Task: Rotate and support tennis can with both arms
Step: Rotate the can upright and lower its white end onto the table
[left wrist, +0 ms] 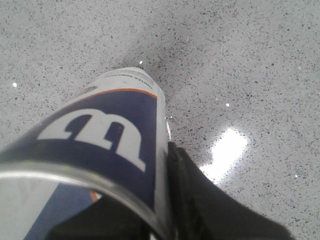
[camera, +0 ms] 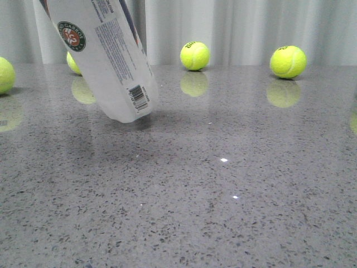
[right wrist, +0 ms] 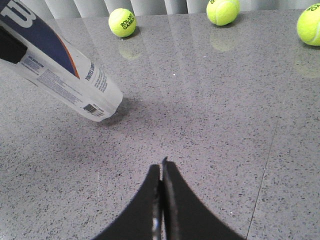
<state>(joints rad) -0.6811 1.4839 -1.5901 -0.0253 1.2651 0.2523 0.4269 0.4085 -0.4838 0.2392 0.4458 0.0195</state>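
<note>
The tennis can (camera: 106,50) is tilted, its white base end low over the table and its top end leaning up and to the left, out of the front view. I cannot tell if the base edge touches the table. My left gripper is shut on the can's navy upper part (left wrist: 115,130); one finger (left wrist: 192,192) presses its side, the other is hidden behind the can. The can also shows in the right wrist view (right wrist: 60,75), with a left finger (right wrist: 11,48) on it. My right gripper (right wrist: 161,167) is shut and empty, above bare table, apart from the can.
Tennis balls lie along the back of the grey speckled table (camera: 223,184): one at the middle (camera: 195,55), one at the right (camera: 288,61), one at the far left (camera: 4,75), one partly behind the can (camera: 73,62). A white curtain hangs behind.
</note>
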